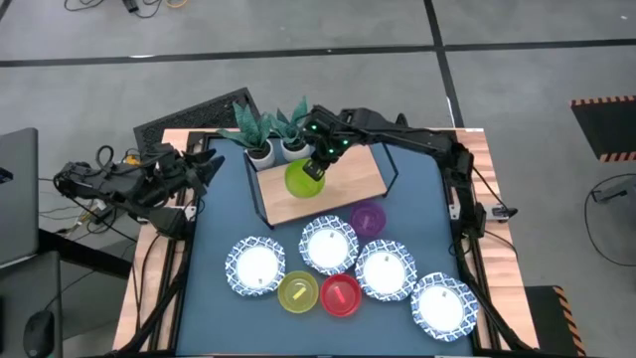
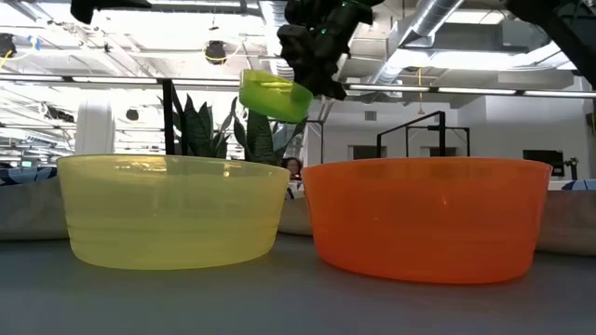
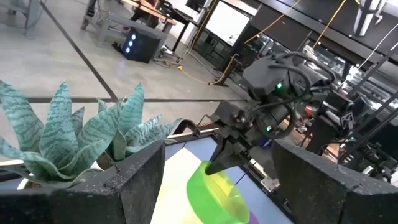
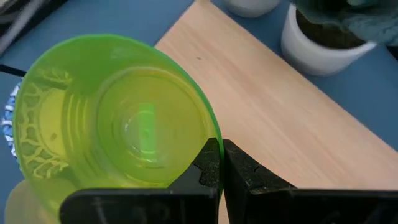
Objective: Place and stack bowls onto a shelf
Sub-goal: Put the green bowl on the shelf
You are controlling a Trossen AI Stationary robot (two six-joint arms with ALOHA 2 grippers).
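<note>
Right hand [image 1: 316, 167] clamped on green bowl's [image 1: 302, 179] rim, above shelf [image 1: 358, 184].
Two plant pots [image 1: 274, 150] just beyond; left hand [image 1: 206, 165] apart, waiting off to the side.

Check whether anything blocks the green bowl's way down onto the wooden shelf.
Nothing visible does. The right gripper holds the small green plastic bowl by its rim above bare light wooden shelf board; the two white plant pots stand beside it, at the board's far edge.

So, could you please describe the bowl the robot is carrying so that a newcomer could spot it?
Find the light wooden shelf board at the table's far side. Above its left part, the right gripper holds a small green plastic bowl by its rim, the only bowl off the tabletop.
</note>
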